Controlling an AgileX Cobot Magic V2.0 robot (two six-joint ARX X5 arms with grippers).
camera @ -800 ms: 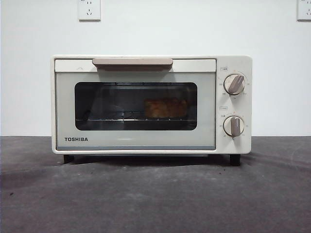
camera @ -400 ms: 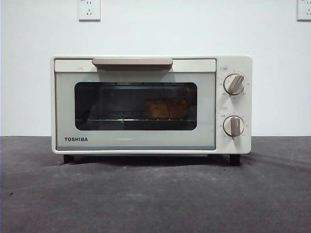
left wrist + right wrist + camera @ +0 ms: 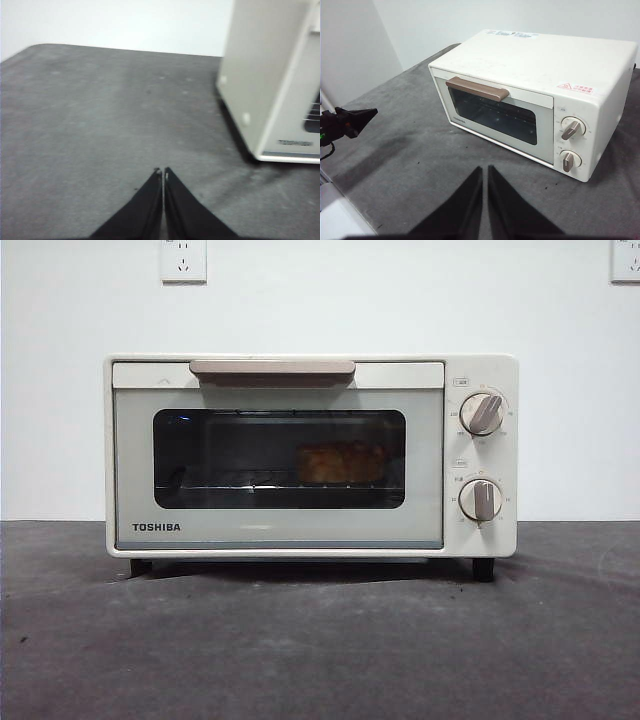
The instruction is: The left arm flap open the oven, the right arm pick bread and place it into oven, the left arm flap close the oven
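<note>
- While both arms hang clear of the work, the cream-white boxy TOSHIBA toaster oven (image 3: 310,455) stands on the dark grey felt-like table (image 3: 320,640) with its door closed, beige bar handle (image 3: 272,368) along the top edge of the door.
- Small golden-orange lumpy loaf of bread (image 3: 342,463) lies inside the oven on the wire rack, seen through the dark glass window (image 3: 279,458), toward the side nearer the two beige knobs (image 3: 482,413).
- Left gripper (image 3: 163,172), black with tapering pointed jaws: jaws pressed together tip to tip, nothing between them. It hangs above bare table; the oven's plain side wall and front corner lie ahead of it and off to one side, well apart.
- Right gripper (image 3: 485,170): jaws likewise closed on nothing, only a thin slit between them. It sits above the table in front of the oven, apart from it; the door and handle lie ahead of the tips.
- Right wrist view also shows the left gripper as a black pointed tip at the picture's left edge, away from the oven.
- White wall behind with two white sockets (image 3: 184,260).
</note>
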